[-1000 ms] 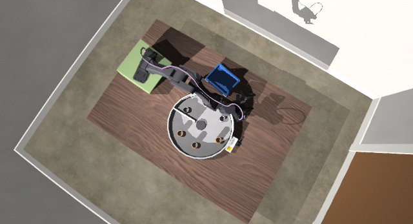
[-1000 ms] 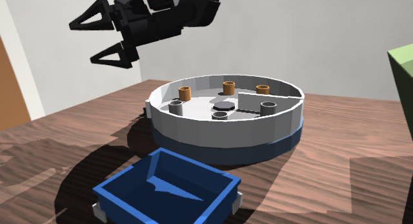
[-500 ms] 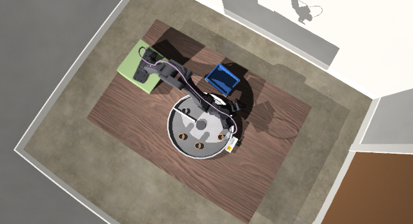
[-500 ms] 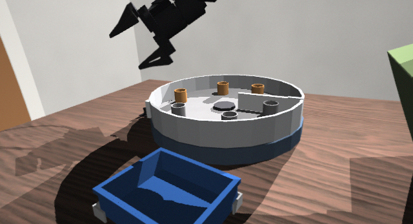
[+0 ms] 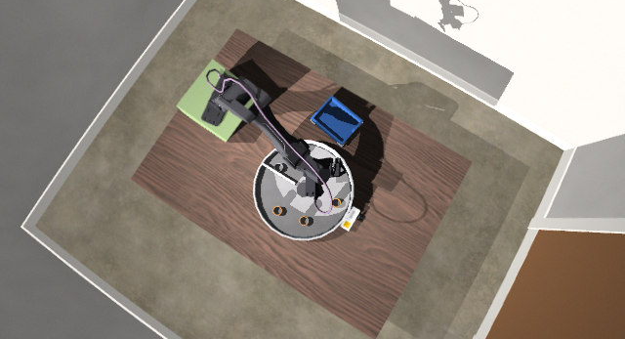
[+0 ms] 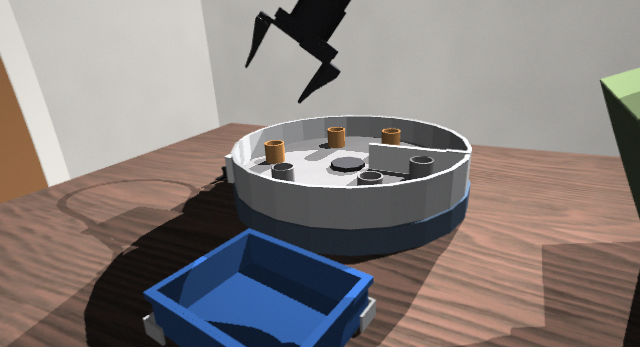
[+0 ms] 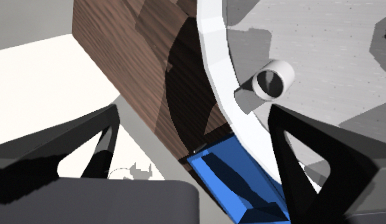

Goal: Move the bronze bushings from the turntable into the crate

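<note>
hand (image 5: 337, 167) (image 6: 273, 85) (image 7: 193, 112): fingers wide apart — nothing between them
pose: tilted downward, above the turntable (image 5: 259, 209) (image 6: 350, 207) (image 7: 214, 65)

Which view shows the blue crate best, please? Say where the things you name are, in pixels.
The exterior view: it shows the blue crate (image 5: 318, 128) (image 6: 305, 251) (image 7: 194, 163) large, its inside visible. The top view shows it whole but small; the wrist view shows only part.
</note>
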{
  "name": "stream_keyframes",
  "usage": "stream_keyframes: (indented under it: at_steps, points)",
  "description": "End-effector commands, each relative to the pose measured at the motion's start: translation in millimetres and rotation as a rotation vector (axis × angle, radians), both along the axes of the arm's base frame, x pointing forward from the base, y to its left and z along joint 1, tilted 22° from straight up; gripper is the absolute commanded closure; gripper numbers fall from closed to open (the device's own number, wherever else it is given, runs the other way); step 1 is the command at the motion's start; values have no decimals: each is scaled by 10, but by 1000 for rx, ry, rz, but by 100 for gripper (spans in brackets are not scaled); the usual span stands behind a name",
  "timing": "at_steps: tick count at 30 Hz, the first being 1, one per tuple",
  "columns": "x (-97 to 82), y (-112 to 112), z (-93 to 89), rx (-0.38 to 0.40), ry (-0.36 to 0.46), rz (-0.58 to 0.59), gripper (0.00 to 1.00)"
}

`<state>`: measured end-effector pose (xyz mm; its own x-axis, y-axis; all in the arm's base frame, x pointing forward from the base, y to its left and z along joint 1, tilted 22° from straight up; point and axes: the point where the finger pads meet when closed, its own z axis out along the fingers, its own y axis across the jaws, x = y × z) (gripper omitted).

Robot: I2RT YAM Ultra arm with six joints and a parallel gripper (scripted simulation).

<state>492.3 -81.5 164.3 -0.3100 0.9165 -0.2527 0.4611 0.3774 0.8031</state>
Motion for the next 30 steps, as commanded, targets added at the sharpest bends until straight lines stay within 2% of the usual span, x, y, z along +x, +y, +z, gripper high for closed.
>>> stream_keyframes:
  at_steps: [1,2,3,4,5,6,7,8,9,10,11,12,13,15,16,17,19,21,24,25,30]
  points:
    - [-444,-183,-147,51,167,-139,0]
    - [-444,-183,-147,51,167,-139,0]
    - [-669,-245,-226,76,235,-202,0]
    - [-659,-248,-207,75,230,-202,0]
    - [-888,-292,-297,97,298,-260,0]
    - [-888,-292,-297,97,298,-260,0]
    - [-793,-330,-125,87,256,-260,0]
    - [-1098,-328,-361,116,356,-314,0]
    - [-1098,-328,-361,116,356,-314,0]
    - [-1293,-353,-416,132,408,-364,0]
    - [-1293,-353,-416,132,408,-364,0]
    - [-1471,-370,-464,146,454,-408,0]
    - [-1471,-370,-464,146,454,-408,0]
    - [-1766,-384,-535,166,529,-479,0]
    - [-1766,-384,-535,166,529,-479,0]
    - [-1880,-386,-561,173,558,-506,0]
    - [-1880,-386,-561,173,558,-506,0]
    - [-2041,-385,-595,182,597,-545,0]
    - [-2138,-384,-611,187,621,-568,0]
    - [-2078,-417,-518,183,594,-570,0]
    - [-2069,-420,-504,182,591,-570,0]
